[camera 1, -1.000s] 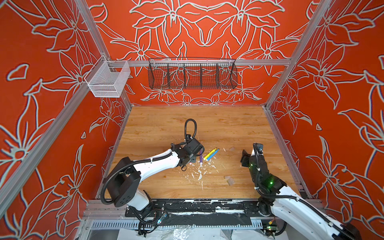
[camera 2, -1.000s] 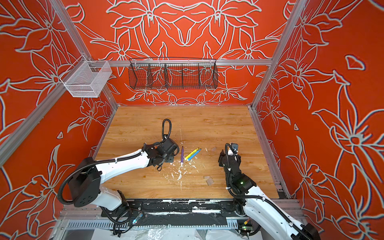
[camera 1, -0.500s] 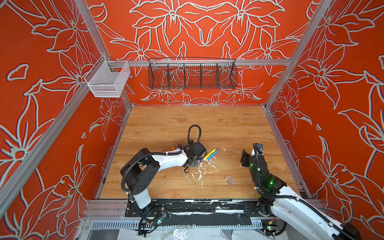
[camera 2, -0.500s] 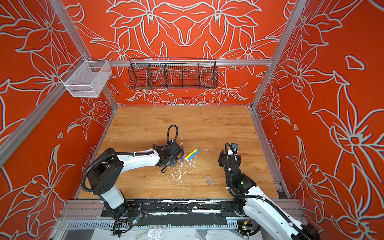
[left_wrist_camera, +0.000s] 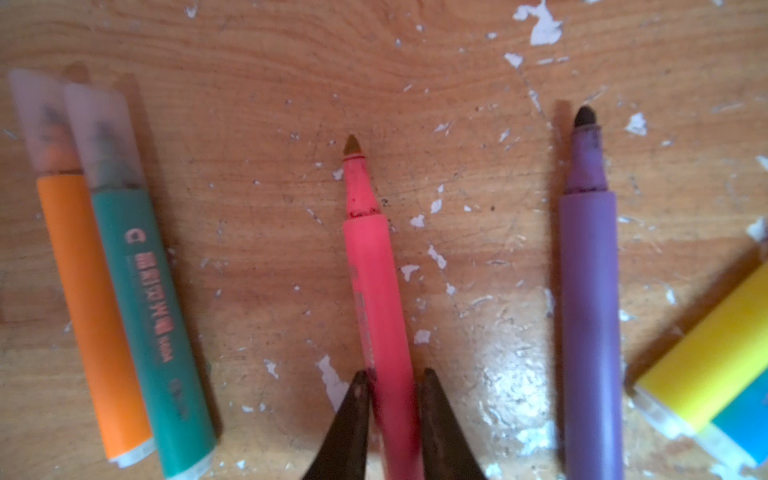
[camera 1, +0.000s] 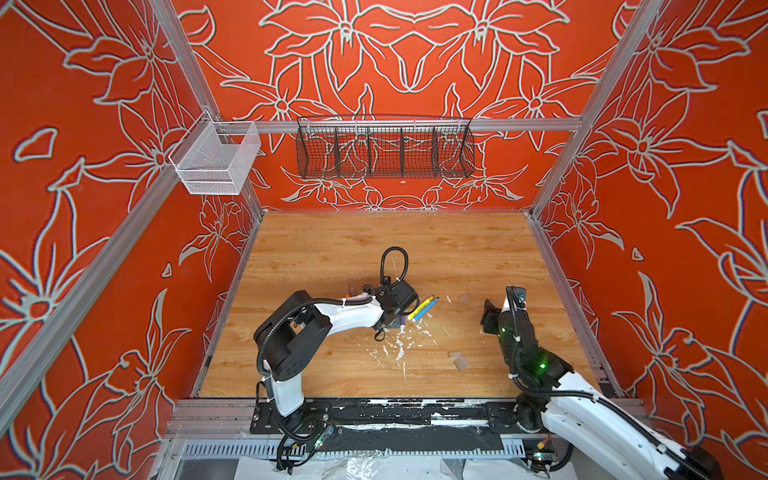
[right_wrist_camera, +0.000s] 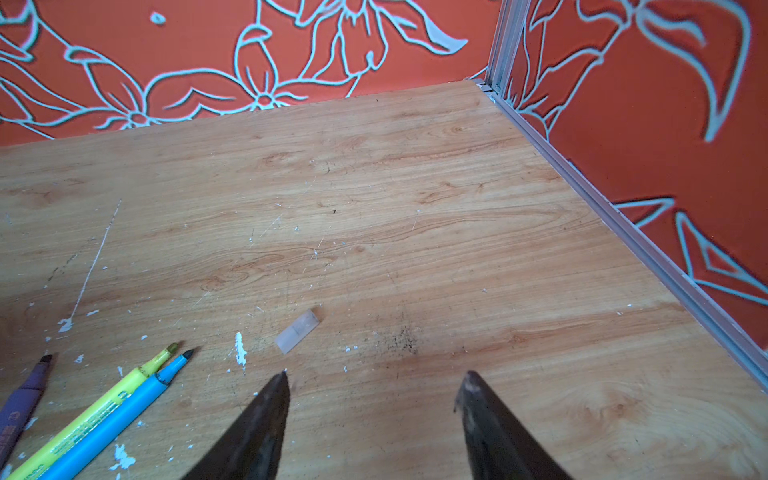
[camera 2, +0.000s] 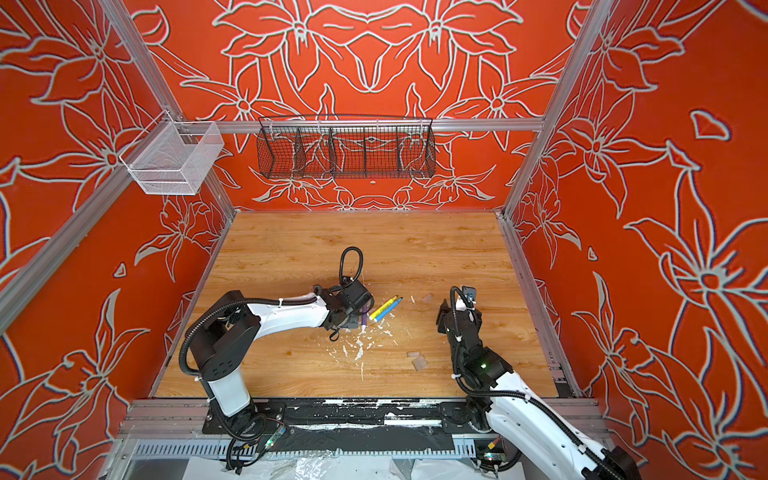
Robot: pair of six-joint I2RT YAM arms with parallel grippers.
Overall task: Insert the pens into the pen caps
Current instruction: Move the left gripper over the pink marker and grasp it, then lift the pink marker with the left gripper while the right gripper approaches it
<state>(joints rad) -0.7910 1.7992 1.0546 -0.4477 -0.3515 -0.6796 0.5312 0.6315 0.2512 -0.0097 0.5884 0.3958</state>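
Your left gripper [left_wrist_camera: 395, 376] is clamped on the pink-red pen [left_wrist_camera: 372, 266], with one dark finger pressed against each side of the barrel towards its back end; the pen's felt tip is bare and points away from the fingers, low over the wooden table [left_wrist_camera: 257, 104]. On one side of it lie the orange pen [left_wrist_camera: 89, 291] and the green pen [left_wrist_camera: 149, 311], touching along their length; the orange pen's cap [left_wrist_camera: 41, 120] and the green pen's cap [left_wrist_camera: 104, 137] are both seated over their tips. On the other side lies the purple pen [left_wrist_camera: 588, 291], uncapped; past it the back ends of the yellow pen [left_wrist_camera: 706, 365] and the blue pen [left_wrist_camera: 744, 424] lie side by side. Your right gripper [right_wrist_camera: 376, 382] hangs over bare wood with its fingers well apart and nothing between them; a loose cap [right_wrist_camera: 297, 331] lies flat just ahead of its fingertips, and the yellow and blue pens lie off to one side, tips bare. In both top views, what look like two more caps [camera 1: 461, 365] [camera 2: 419, 364] lie together nearer the front edge, between your two arms; they are too small there for you to be sure.
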